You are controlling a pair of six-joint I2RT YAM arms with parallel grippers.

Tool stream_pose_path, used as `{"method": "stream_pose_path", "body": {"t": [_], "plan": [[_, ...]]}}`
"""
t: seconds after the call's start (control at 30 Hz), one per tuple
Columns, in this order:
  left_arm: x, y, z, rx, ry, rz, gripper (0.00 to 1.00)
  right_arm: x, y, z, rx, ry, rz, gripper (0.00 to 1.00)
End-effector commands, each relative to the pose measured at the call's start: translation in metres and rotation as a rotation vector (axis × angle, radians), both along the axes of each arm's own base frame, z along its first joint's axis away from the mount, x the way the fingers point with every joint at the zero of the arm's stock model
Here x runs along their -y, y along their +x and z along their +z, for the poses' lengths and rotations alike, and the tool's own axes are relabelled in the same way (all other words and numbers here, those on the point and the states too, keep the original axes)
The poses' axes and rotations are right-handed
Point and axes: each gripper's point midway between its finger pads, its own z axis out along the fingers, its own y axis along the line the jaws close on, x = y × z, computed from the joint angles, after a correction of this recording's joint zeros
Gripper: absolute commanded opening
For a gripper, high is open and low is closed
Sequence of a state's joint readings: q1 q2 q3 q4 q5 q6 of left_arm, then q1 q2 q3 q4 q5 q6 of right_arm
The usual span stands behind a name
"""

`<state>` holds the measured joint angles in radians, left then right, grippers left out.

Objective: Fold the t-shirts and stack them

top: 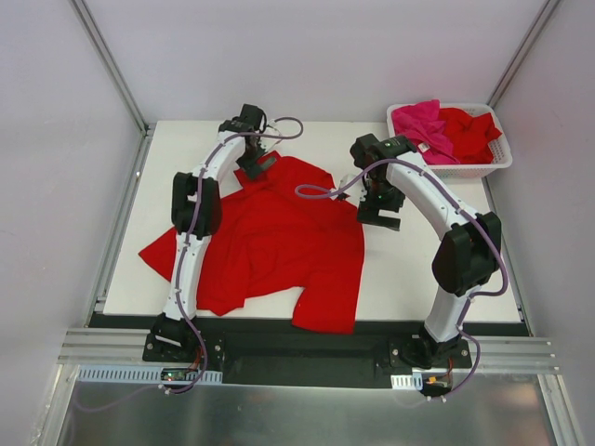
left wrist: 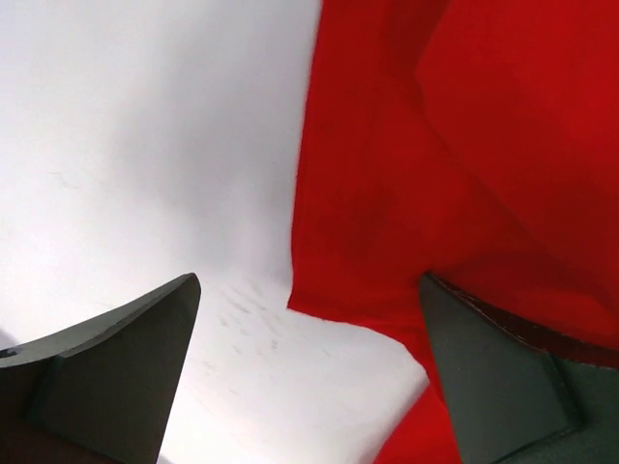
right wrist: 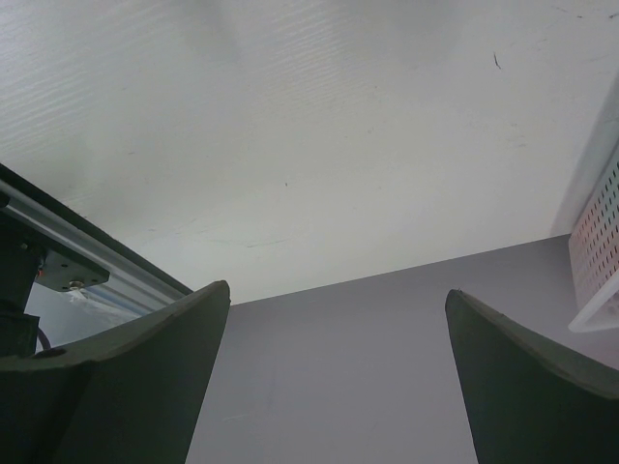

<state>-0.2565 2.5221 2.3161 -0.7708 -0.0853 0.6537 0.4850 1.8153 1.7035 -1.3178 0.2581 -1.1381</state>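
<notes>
On the surface (top: 418, 279), with left end effector (top: 257, 165) and right end effector (top: 380, 212) both open and empty, the left at the spread red t-shirt's (top: 279, 242) far edge and the right high over bare table, risks pinching one layer only or dragging the overhanging hem off the near edge.

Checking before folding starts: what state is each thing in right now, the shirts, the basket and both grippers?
Spread shirt: unfolded, rumpled, lying flat.
Basket: upright, two shirts inside.
Pink shirt: crumpled, in basket.
Second red shirt: crumpled, in basket beside the pink.
Left gripper: open, empty, over the spread shirt's edge.
Right gripper: open, empty.
</notes>
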Motion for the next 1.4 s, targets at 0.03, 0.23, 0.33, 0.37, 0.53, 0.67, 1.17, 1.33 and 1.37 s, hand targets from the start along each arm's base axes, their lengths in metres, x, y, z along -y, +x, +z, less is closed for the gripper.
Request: {"method": "stream_pose_path", "body": {"t": [0.03, 0.23, 0.33, 0.37, 0.53, 0.67, 1.17, 1.33, 1.37], "plan": [[-0.025, 0.014, -0.018, 0.037, 0.169, -0.033, 0.97, 0.015, -0.028, 0.009, -0.106, -0.066, 0.009, 0.96], [-0.047, 0.044, -0.011, 0.154, 0.300, -0.027, 0.97, 0.013, -0.030, 0.008, -0.116, -0.061, 0.010, 0.96], [-0.055, 0.056, -0.005, 0.212, 0.350, -0.011, 0.97, 0.014, -0.032, 0.008, -0.122, -0.059, 0.007, 0.96], [-0.054, 0.065, -0.002, 0.252, 0.359, -0.007, 0.97, 0.014, -0.033, 0.008, -0.125, -0.061, 0.007, 0.96], [-0.064, 0.092, 0.018, 0.405, 0.438, 0.047, 0.96, 0.015, -0.035, 0.007, -0.132, -0.061, 0.010, 0.96], [-0.074, 0.108, 0.032, 0.504, 0.526, 0.077, 0.95, 0.016, -0.037, 0.007, -0.136, -0.060, 0.008, 0.96], [-0.132, 0.118, 0.128, 0.783, 0.702, 0.330, 0.95, 0.012, -0.038, 0.005, -0.151, -0.058, 0.018, 0.96], [-0.157, 0.102, 0.158, 0.799, 0.656, 0.446, 0.95, 0.009, -0.037, 0.003, -0.161, -0.060, 0.029, 0.96], [-0.155, 0.097, 0.155, 0.758, 0.633, 0.431, 0.95, 0.008, -0.037, 0.003, -0.160, -0.060, 0.029, 0.96]]}}
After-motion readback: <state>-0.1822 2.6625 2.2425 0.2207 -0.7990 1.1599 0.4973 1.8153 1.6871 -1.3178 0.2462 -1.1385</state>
